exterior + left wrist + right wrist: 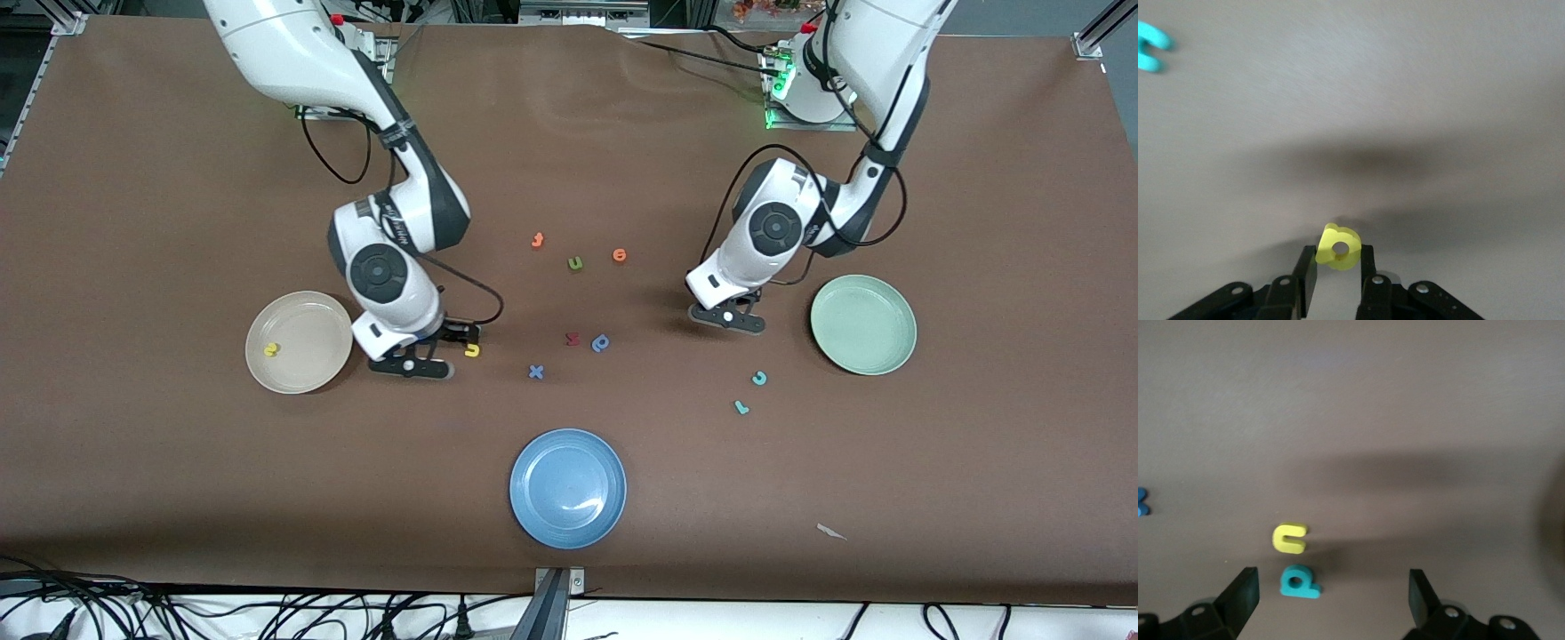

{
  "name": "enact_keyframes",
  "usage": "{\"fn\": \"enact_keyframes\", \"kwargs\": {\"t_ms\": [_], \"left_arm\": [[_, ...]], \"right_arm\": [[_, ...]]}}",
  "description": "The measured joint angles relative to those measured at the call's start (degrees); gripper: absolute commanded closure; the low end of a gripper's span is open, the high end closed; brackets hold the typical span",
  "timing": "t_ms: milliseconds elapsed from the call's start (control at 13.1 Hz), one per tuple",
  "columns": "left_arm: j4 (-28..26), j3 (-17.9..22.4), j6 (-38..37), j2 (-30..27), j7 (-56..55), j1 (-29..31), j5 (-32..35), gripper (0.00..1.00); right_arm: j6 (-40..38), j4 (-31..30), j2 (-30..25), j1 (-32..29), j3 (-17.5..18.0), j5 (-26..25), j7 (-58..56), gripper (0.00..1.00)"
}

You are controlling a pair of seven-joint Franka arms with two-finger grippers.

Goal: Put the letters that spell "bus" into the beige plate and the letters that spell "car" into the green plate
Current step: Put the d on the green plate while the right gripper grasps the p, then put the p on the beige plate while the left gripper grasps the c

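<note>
Picking for both words is under way, one arm on each. The left gripper (pixel 1337 272) is low over the table beside the green plate (pixel 863 324), toward the left arm's end. Its fingers (pixel 1308 272) are drawn in narrow, with the yellow "a" (pixel 1338 248) pinched between the pads and tilted on edge. This looks like a grasp just made, and the lift has begun. The green plate holds nothing yet. The teal "c" (pixel 759 378) and the teal "r" (pixel 741 407) lie on the table nearer to the front camera than that gripper. The right gripper (pixel 452 352) is down beside the beige plate (pixel 299 341), jaws spread wide and holding nothing. The yellow "u" (pixel 1290 538) and the teal "b" (pixel 1299 582) sit close together in the span between its fingers (pixel 1245 588). The yellow "s" (pixel 272 349) already lies in the beige plate. The next move for the left arm is judged to be a short carry over the green plate's rim before release. The right arm needs to centre on one letter only, since closing as it stands could catch both or push one aside.
</note>
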Motion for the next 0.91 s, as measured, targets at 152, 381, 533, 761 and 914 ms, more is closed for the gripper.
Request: {"fn": "enact_keyframes", "kwargs": {"t_ms": [152,381,533,761,914], "left_arm": [[0.5,0.3,-3.6,-3.3,3.1,2.7,0.1,1.00],[0.5,0.5,-8.7,-7.9,11.3,8.8,0.3,1.00],[0.3,0.7,-10.1,-9.4,18.1,13.4,0.3,1.00],[-0.1,2.3,-10.3,-9.7,26.5,17.6,1.8,1.00],[-0.6,2.9,-10.3,-9.5,28.2,18.9,3.9,0.94]], "right_arm": [[1.8,0.0,1.6,0.7,0.1,0.0,0.0,0.01],[3.6,0.0,3.5,1.3,0.4,0.0,0.0,0.07],[4.0,0.0,4.1,1.3,1.0,0.0,0.0,0.09],[4.2,0.0,4.6,1.4,1.8,0.0,0.0,0.13],[4.2,0.0,4.8,1.4,2.3,0.0,0.0,0.25]]}}
